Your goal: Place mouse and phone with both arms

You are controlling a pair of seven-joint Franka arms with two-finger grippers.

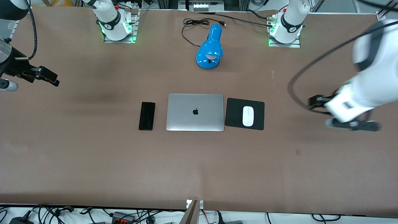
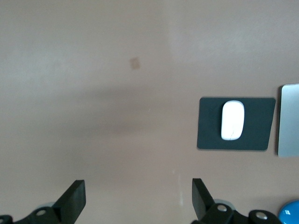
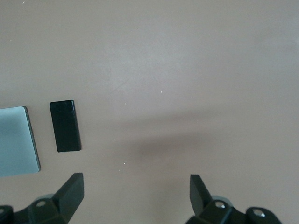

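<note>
The white oval mouse (image 1: 247, 116) lies on a black square mouse pad (image 1: 258, 107) beside the closed silver laptop (image 1: 195, 119), toward the left arm's end of the table. The slim black phone (image 1: 146, 115) lies flat beside the laptop, toward the right arm's end. My left gripper (image 1: 353, 125) is up over bare table, apart from the pad; in the left wrist view it (image 2: 138, 200) is open and empty, with the mouse (image 2: 232, 120) in sight. My right gripper (image 1: 46, 75) is up over bare table; in the right wrist view it (image 3: 137, 198) is open and empty, with the phone (image 3: 65, 126) in sight.
A blue desk lamp (image 1: 210, 48) with a black cord (image 1: 192, 25) lies farther from the front camera than the laptop, between the arm bases. The brown table (image 1: 199, 168) stretches wide around the objects. The laptop's edge shows in both wrist views (image 2: 289, 120) (image 3: 16, 140).
</note>
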